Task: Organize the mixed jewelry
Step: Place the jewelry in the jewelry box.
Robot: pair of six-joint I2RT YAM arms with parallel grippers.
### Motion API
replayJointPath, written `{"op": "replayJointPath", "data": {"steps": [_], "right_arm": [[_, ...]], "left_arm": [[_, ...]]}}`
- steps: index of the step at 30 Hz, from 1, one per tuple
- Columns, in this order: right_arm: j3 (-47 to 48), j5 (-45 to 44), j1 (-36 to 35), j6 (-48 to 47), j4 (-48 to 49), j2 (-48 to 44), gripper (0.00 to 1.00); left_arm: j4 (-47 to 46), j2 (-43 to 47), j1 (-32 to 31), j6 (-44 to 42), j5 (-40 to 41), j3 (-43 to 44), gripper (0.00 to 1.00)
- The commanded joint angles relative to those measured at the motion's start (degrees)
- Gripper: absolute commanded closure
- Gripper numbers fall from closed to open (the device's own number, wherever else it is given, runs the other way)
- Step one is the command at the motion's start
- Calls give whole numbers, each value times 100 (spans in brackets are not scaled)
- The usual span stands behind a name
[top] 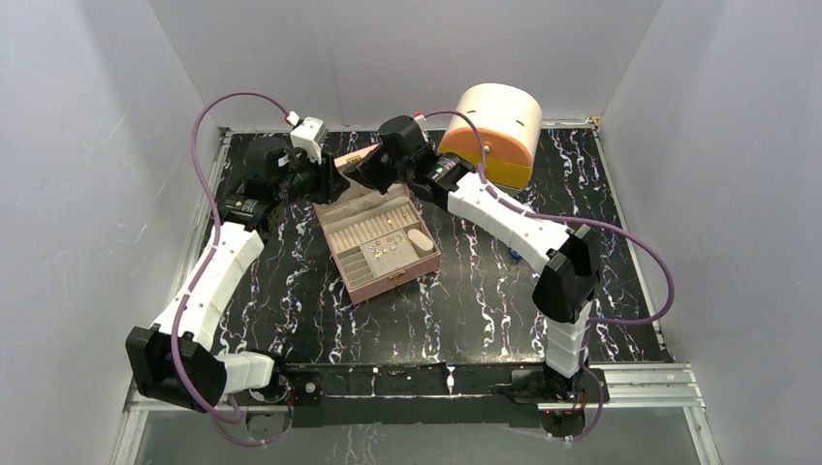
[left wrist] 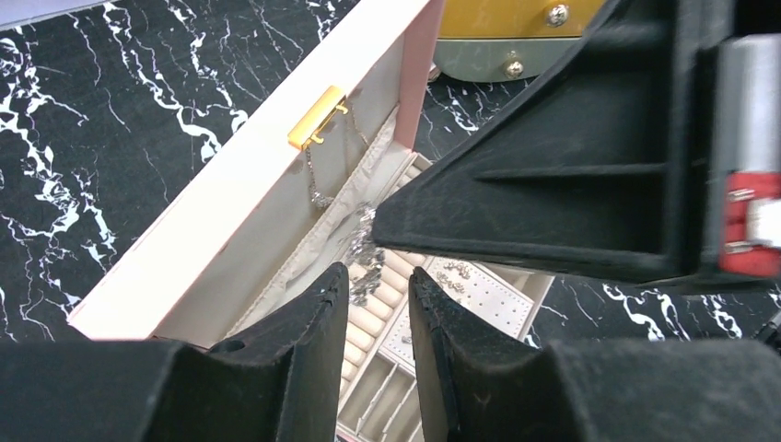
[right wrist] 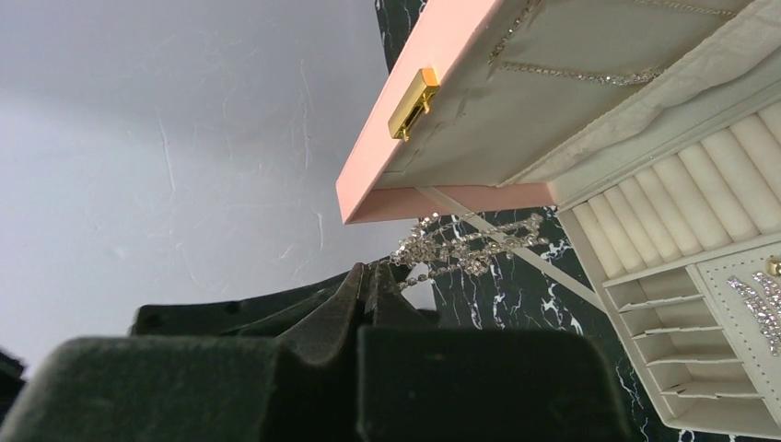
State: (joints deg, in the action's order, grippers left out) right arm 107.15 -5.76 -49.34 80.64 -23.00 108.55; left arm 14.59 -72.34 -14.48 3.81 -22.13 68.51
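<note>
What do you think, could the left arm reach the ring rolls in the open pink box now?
Probably yes: the left gripper is open, pointed at the ring rolls, and the lid stands raised. The silver chain in the right gripper dangles close, though.

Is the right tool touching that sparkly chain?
Touching. The right wrist view shows the right tool closed on one end of the sparkly chain.

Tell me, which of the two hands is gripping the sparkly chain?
The right hand: its fingers are pinched shut on the sparkly chain just under the pink lid. On the left hand the fingers stand apart.
</note>
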Motion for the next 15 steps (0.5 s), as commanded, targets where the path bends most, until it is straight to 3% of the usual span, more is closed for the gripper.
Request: {"op": "replayJointPath", "data": {"steps": [1,15], "right_arm": [[40,24,48,82,276,-465,100],[-253,101,48,169,527,-612,100]], "left_arm": [[-656,264,-75,-7,303,-379,71],[-1607,657,-90,249,322,-974,70]]}}
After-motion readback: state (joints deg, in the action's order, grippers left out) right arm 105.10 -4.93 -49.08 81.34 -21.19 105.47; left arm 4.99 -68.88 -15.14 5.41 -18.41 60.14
